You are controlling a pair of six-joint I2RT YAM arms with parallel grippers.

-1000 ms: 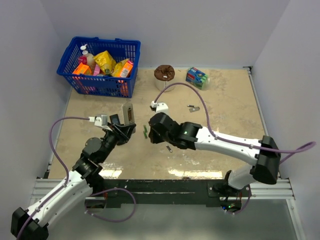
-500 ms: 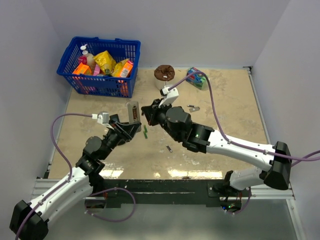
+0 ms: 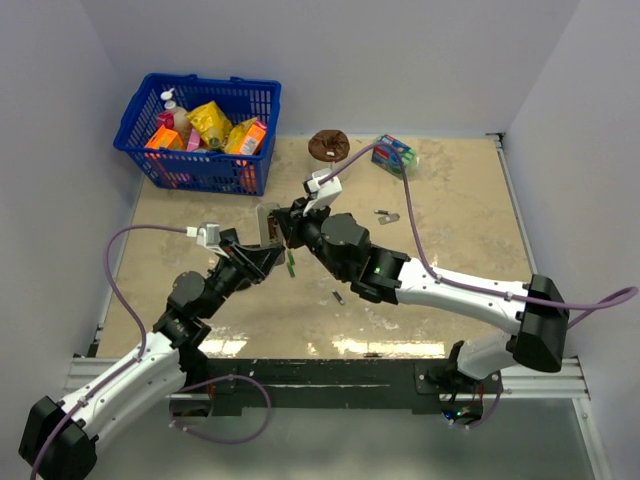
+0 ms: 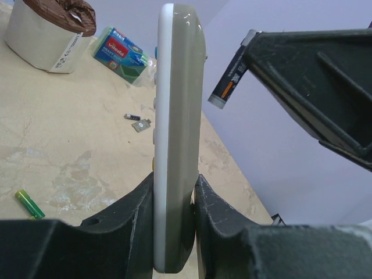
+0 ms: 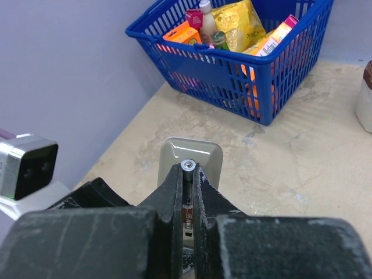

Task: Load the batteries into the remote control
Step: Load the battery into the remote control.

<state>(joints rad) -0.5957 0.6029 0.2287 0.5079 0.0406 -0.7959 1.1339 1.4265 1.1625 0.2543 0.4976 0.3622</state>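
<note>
Blue basket (image 3: 200,172) of packets at the far left corner. Right of it and nearer, left gripper (image 4: 173,187) pinching the white remote control (image 4: 174,116) by its lower end, upright and edge-on in the wrist view, grey back turned right, fingers (image 4: 131,218) pressed against both faces. Green stick (image 3: 291,265) flat on the table (image 3: 450,240), just to the near side of the remote. Just right of the remote, right gripper (image 5: 187,174) clamped on a dark battery (image 5: 187,165), metal end poking out between the fingers, close to the grey back; contact not clear. Nearer and further right, another battery (image 3: 339,297) loose on the table. Along the far edge, brown-topped white tub (image 3: 327,146) and green pack (image 3: 395,155); small grey piece (image 3: 388,216) nearer than those.
</note>
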